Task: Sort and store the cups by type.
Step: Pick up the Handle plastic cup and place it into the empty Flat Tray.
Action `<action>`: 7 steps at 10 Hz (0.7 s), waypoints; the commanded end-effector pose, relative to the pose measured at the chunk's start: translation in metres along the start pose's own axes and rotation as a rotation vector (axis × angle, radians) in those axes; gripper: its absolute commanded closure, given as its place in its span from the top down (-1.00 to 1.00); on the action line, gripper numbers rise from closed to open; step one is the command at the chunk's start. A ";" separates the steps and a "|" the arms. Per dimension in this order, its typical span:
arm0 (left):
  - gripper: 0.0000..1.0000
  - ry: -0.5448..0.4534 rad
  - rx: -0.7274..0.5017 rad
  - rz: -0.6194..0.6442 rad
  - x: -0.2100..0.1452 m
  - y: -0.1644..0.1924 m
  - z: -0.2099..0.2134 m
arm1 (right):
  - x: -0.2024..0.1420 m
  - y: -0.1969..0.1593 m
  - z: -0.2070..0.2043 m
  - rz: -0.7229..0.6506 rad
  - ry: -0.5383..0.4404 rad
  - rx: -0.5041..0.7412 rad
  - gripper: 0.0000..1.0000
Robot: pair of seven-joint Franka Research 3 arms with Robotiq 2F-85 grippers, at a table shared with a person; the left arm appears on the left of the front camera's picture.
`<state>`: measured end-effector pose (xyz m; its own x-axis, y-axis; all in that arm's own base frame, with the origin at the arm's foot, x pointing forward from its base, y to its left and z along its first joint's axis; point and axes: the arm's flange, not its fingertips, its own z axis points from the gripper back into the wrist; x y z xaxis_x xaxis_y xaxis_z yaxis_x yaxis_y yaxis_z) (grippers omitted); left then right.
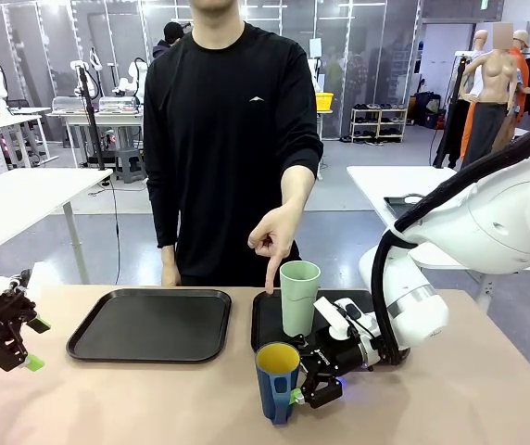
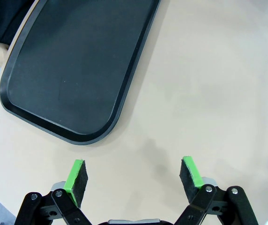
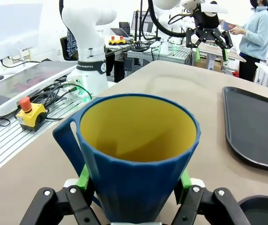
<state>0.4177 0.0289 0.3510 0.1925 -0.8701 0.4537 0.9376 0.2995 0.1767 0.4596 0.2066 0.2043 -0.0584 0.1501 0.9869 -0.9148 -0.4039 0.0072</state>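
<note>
The short dark blue ribbed mug with a handle and yellow inside (image 1: pixel 277 380) is upright at the part of the beige tabletop (image 1: pixel 450 389) close to the robot's edge, just in front of the right-hand black plastic tray (image 1: pixel 263 320). The right hand (image 1: pixel 309 389) has its green-padded fingers (image 3: pixel 83 178) pressed against opposite sides of the mug's lower wall, so it is closed on the mug; the handle sticks out to one side, clear of the pads. Whether the mug is lifted off the tabletop I cannot tell.

The tall pale mint-green handleless plastic tumbler (image 1: pixel 299 297) stands upright on that right-hand tray, toward the person's edge. The person's hand (image 1: pixel 272 236) points a finger down just beside the tumbler's rim.

The left hand (image 1: pixel 10 338) hangs near the tabletop's left edge, spread wide and holding nothing, with the other black tray (image 1: pixel 151 324) lying bare just beyond it.

Both cups look light, stiff and smooth. The mug tapers towards its base, so a grip low on the wall may slide; the ribbing should help, and squeezing across the body away from the handle looks sound. The tumbler is tall and probably tips easily, so it is best taken around mid-height.
</note>
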 end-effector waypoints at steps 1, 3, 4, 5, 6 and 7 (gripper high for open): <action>1.00 0.018 0.009 0.003 0.000 0.000 -0.002 | -0.001 -0.004 -0.003 -0.013 -0.003 0.008 -0.15; 1.00 0.018 0.009 0.003 0.000 0.000 -0.002 | 0.000 0.000 0.000 0.000 0.000 0.000 -0.15; 1.00 0.018 0.009 0.003 0.000 0.000 -0.002 | 0.000 0.000 0.000 0.000 0.000 0.000 -0.15; 1.00 0.018 0.009 0.003 0.000 0.000 -0.002 | 0.000 0.000 0.000 0.000 0.000 0.000 -0.15; 1.00 0.018 0.009 0.003 0.000 0.000 -0.002 | 0.000 0.000 0.000 0.000 0.000 0.000 -0.15; 1.00 0.018 0.009 0.003 0.000 0.000 -0.002 | 0.000 0.000 0.000 0.000 0.000 0.000 -0.15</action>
<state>0.4177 0.0289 0.3510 0.1925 -0.8701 0.4537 0.9376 0.2995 0.1767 0.4596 0.2064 0.2041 -0.0570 0.1499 0.9871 -0.9151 -0.4032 0.0084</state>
